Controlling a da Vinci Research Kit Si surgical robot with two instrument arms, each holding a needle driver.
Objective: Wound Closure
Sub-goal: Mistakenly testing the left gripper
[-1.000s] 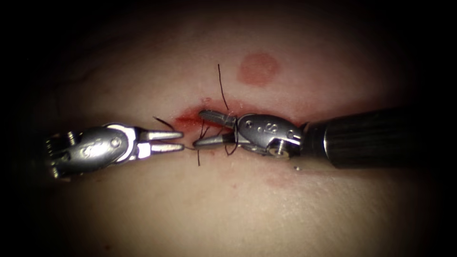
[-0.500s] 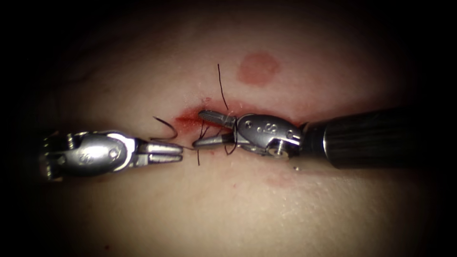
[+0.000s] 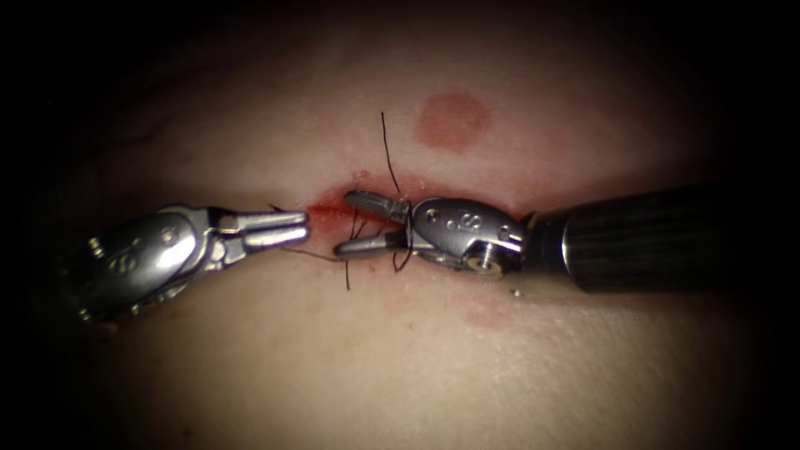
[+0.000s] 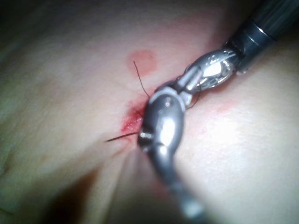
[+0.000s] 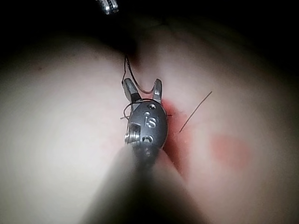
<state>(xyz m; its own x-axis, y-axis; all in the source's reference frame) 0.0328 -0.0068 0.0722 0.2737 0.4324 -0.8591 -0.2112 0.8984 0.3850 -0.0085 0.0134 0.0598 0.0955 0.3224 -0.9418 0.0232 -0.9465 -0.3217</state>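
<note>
We find the right tool (image 3: 354, 223) over the cut (image 3: 329, 208), fingers apart astride the thread (image 3: 387, 154), holding nothing; the left tool (image 3: 287, 229), just beside the cut, has its fingers nearly together, empty.

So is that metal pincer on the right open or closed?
Open. The right tool has its two jaws spread in a V over the cut, with dark thread looped around them.

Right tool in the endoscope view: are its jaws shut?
No: the right tool has its jaws spread apart over the cut, thread crossing between them.
</note>
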